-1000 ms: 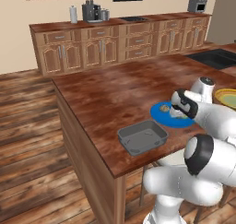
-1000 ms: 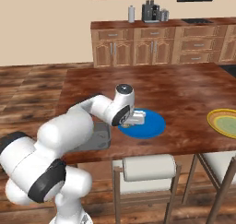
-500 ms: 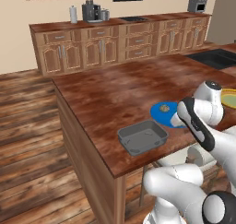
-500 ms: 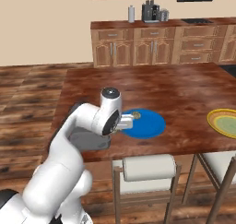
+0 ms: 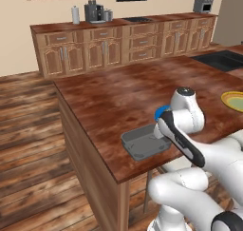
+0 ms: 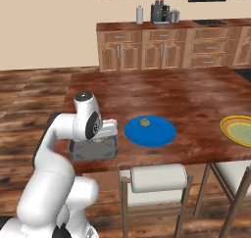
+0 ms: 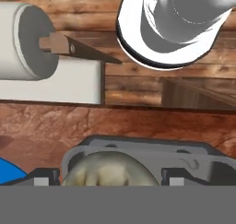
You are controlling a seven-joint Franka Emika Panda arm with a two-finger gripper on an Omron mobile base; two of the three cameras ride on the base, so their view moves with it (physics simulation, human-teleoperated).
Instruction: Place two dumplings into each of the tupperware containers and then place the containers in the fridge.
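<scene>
The gripper (image 7: 109, 179) grasps a dumpling (image 7: 110, 171) above the dark grey container (image 6: 93, 148), whose long axis runs along the island's near edge. Another dumpling (image 6: 144, 121) lies on the blue plate (image 6: 150, 130) on the wooden island (image 6: 162, 92).

- You have two dumplings: one (image 6: 144, 121) on the blue plate (image 6: 157, 134), one (image 7: 110, 171) between the fingertips.
- One grey tub (image 5: 142, 143).
- One yellow plate (image 6: 238, 130), right edge.

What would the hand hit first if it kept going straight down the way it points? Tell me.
Likely the floor of the dark grey container: the hand, holding a dumpling between its fingers, points into it.
</scene>
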